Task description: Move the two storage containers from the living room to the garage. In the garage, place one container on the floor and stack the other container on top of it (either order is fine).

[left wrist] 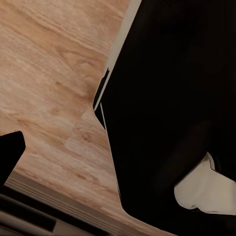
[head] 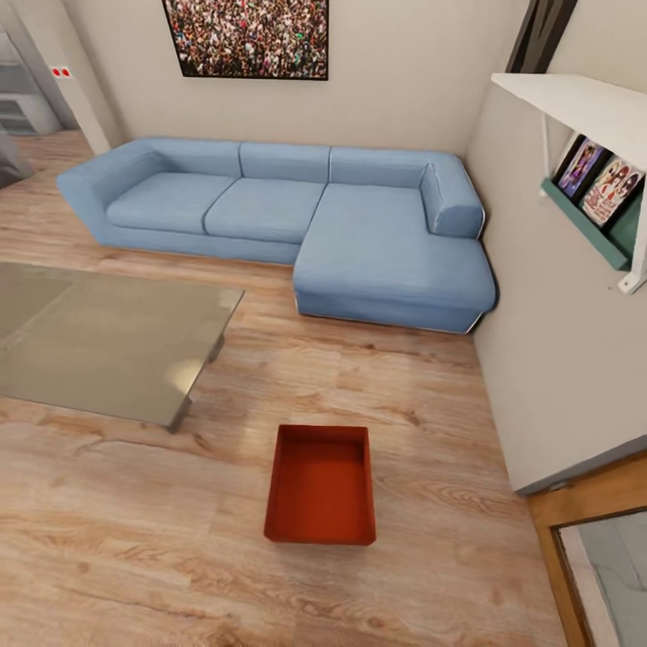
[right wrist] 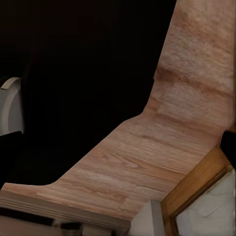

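Note:
One storage container [head: 322,485], a red-orange open-topped box, sits empty on the living room's light wood planks [head: 135,539], low in the middle of the head view. In the left wrist view, one dark fingertip [left wrist: 9,155] of my left gripper shows at the picture's edge, above wood floor and beside my own black body [left wrist: 172,108]. In the right wrist view, a dark fingertip [right wrist: 230,147] of my right gripper also sits at the picture's edge. Nothing lies between the fingers of either gripper. Both grippers are well away from the box.
A blue corner sofa [head: 288,216] runs along the far wall under a crowd picture [head: 247,36]. A low glass table [head: 99,337] stands left of the box. At the right are a beige wall [head: 548,359], a shelf with framed pictures [head: 598,180] and a wood-framed panel [head: 584,557].

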You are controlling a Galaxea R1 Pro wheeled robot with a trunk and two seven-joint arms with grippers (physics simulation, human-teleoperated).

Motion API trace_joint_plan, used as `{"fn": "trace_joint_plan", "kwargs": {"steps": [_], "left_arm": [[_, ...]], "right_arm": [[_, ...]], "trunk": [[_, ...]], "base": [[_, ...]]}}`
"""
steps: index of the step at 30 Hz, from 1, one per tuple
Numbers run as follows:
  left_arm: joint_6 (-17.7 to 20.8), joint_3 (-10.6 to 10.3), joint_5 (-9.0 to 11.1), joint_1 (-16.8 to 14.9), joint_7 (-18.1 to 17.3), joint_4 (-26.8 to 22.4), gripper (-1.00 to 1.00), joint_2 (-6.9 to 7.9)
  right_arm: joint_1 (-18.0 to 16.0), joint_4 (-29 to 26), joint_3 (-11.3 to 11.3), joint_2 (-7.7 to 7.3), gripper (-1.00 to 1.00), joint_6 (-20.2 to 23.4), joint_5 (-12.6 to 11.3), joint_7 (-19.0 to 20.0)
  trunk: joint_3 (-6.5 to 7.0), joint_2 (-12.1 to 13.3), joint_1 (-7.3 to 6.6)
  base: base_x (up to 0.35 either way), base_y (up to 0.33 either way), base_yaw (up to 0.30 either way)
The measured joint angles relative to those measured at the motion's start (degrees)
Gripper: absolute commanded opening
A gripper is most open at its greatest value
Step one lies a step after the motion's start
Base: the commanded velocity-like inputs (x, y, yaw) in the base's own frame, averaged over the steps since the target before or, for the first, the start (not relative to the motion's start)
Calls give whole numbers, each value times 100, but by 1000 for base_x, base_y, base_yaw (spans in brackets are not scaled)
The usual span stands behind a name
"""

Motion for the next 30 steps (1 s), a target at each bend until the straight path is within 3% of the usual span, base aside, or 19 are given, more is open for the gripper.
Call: {"fn": "trace_joint_plan", "kwargs": {"steps": [8, 30], "left_arm": [[0, 0, 0, 0, 1, 0, 100, 0], [-1, 0, 0, -1, 6, 2, 100, -12]], "right_arm": [[1, 0, 1, -1, 100, -1, -5, 11], [0, 0, -11, 11, 100, 16, -23, -30]], "trunk": [[-19, 0, 0], [-217, 0, 0]], "base": [[0, 0, 188], [0, 0, 4]]}}
